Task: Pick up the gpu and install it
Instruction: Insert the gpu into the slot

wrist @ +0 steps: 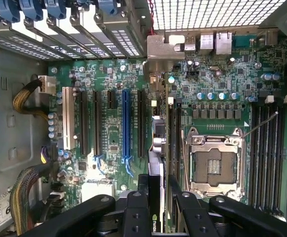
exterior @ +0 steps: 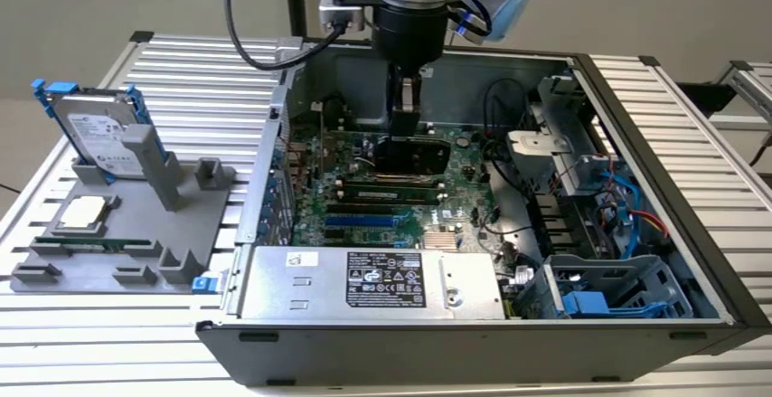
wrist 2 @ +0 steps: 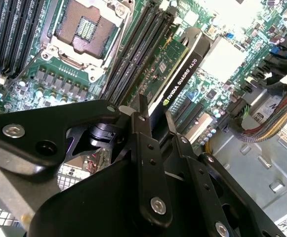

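Arm upright — pincer pointing down, clamped shut.

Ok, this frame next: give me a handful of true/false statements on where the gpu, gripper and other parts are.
1. The gripper is shut on the gpu. True.
2. The gpu lies flat on the grey holder outside the case. False: it is held on edge above the motherboard inside the computer case.
3. The CPU socket is empty. True.
4. The hard drive with blue rails sits in the case's drive cage. False: it stands upright on the grey holder, at the exterior view's left.
5. The blue expansion slot holds a card. False: it is empty.
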Robot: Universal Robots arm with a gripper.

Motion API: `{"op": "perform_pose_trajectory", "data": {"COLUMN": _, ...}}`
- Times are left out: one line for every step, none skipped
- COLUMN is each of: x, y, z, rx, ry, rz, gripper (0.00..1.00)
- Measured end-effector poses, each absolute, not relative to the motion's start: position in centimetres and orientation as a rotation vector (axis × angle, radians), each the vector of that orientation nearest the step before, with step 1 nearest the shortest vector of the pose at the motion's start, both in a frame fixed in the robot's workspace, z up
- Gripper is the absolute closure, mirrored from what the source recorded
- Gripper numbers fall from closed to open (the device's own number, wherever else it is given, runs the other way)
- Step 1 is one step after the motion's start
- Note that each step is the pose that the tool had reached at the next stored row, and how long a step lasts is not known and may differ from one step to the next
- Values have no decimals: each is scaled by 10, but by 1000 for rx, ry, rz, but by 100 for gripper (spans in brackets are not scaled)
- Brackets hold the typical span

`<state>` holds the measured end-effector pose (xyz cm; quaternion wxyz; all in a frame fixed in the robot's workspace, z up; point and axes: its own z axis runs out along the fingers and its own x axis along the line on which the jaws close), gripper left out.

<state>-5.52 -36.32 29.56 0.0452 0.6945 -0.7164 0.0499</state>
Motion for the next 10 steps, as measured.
{"op": "perform_pose_trajectory", "data": {"x": -55, "y": -364, "z": 295, "rx": 2121, "ry": -2188, "rz": 152, "gripper": 100}}
{"op": "perform_pose_trajectory", "data": {"x": -55, "y": -365, "z": 295, "rx": 2121, "ry": -2188, "rz": 152, "gripper": 100}}
{"op": "perform_pose_trajectory", "data": {"x": -55, "y": -367, "z": 295, "rx": 2121, "ry": -2188, "rz": 152, "gripper": 100}}
{"op": "perform_pose_trajectory", "data": {"x": -55, "y": -369, "z": 294, "rx": 2121, "ry": -2188, "rz": 152, "gripper": 100}}
{"op": "perform_pose_trajectory", "data": {"x": -55, "y": -371, "z": 294, "rx": 2121, "ry": -2188, "rz": 152, "gripper": 100}}
{"op": "perform_pose_trajectory", "data": {"x": -55, "y": -373, "z": 293, "rx": 2121, "ry": -2189, "rz": 151, "gripper": 100}}
{"op": "perform_pose_trajectory", "data": {"x": -55, "y": -376, "z": 293, "rx": 2122, "ry": -2189, "rz": 150, "gripper": 100}}
{"op": "perform_pose_trajectory", "data": {"x": -55, "y": -378, "z": 293, "rx": 2123, "ry": -2190, "rz": 149, "gripper": 100}}
{"op": "perform_pose_trajectory", "data": {"x": -55, "y": -381, "z": 292, "rx": 2123, "ry": -2190, "rz": 147, "gripper": 100}}
{"op": "perform_pose_trajectory", "data": {"x": -55, "y": -383, "z": 292, "rx": 2125, "ry": -2192, "rz": 144, "gripper": 100}}
